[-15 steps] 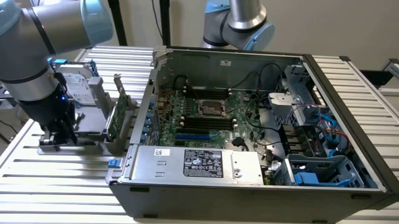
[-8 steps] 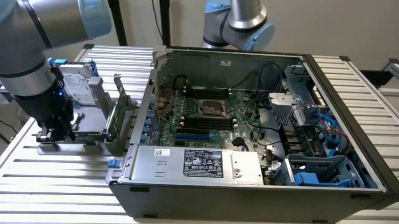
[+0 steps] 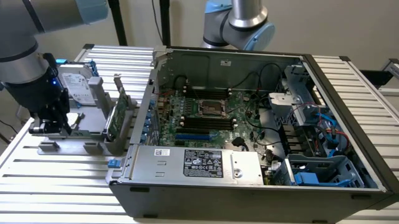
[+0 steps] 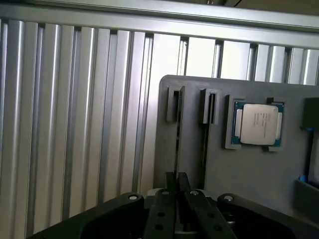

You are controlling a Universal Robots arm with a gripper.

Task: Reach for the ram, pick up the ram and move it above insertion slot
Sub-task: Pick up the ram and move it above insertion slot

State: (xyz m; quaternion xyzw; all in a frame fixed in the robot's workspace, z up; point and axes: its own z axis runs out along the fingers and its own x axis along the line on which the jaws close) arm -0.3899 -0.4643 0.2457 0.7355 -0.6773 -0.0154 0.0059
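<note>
Exterior view: gripper (image 3: 53, 127) is down at the holder (image 3: 46, 147), at its end toward the exterior view's left, well apart from the case (image 3: 187, 198). We read this as the lift step: the ram is lifted and nothing is over the board (image 3: 212, 100) yet. The holder is matte grey plastic on a ribbed aluminium table (image 3: 62, 179). It stands parts on edge so fingers can come in from above (sensible). The drive (image 3: 78, 86) and the tall green card (image 3: 117, 116) stand upright in it, with the card nearest the case. The black memory slots (image 3: 209, 122) run in a row mid-board. They're open from above because the case lies on its side with the panel off.

Wrist view: the ram (image 4: 176, 144) is edge-on, a thin dark line held above a narrow groove of the holder, its far end clear of a small notched post. The fingers (image 4: 160, 211) are black, flat and bolted, drawn together on the ram's near end. We judge that a pinch on the stick's two faces, since no gap shows beside it. A second groove sits just beside it (can't tell if it's filled). The CPU (image 4: 258, 124), square with a dull metal lid, lies flat in its own pocket further along. The ram is raised out of the holder, not seated.
</note>
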